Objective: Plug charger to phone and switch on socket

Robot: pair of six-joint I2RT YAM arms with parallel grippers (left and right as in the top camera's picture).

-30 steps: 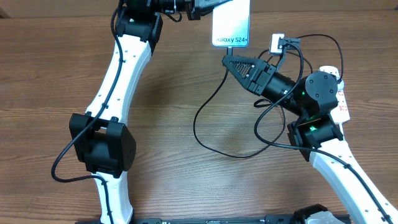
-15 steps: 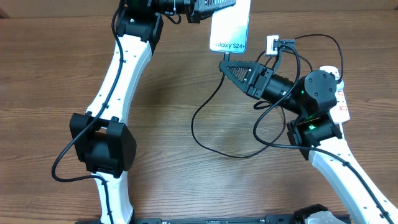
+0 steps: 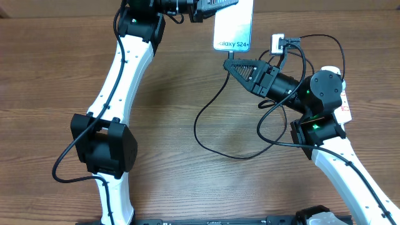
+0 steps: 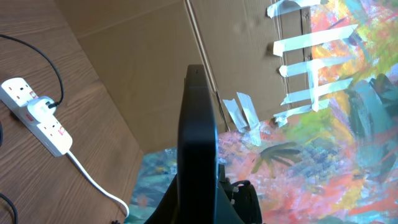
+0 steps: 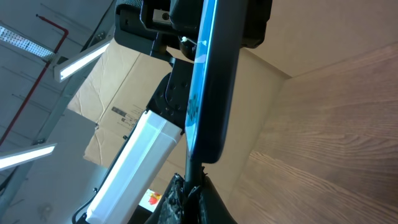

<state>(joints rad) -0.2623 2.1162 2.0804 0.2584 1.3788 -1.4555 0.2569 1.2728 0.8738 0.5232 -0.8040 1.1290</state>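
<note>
My left gripper (image 3: 215, 6) is shut on the phone (image 3: 233, 25), held up at the far edge of the table with its lit screen and "Galaxy" text facing up. In the left wrist view the phone (image 4: 197, 143) shows edge-on between the fingers. My right gripper (image 3: 230, 61) is shut on the charger's connector tip, right below the phone's lower end. In the right wrist view the connector (image 5: 191, 173) rises from my fingers and meets the phone's bottom edge (image 5: 208, 93). The charger cable (image 3: 206, 119) loops over the table. Its white plug (image 3: 286, 42) sits in the socket (image 3: 279, 42).
The socket (image 4: 37, 112) with its thick white cord (image 4: 93, 180) lies on the wooden table in the left wrist view. Its far end (image 3: 340, 94) shows behind my right arm. Cardboard and a colourful painted backdrop (image 4: 323, 124) stand beyond the table's far edge.
My right gripper with the connector shifted slightly left and back under the phone's lower end. The phone wobbled a little in my left gripper. The cable loop moved with it.
</note>
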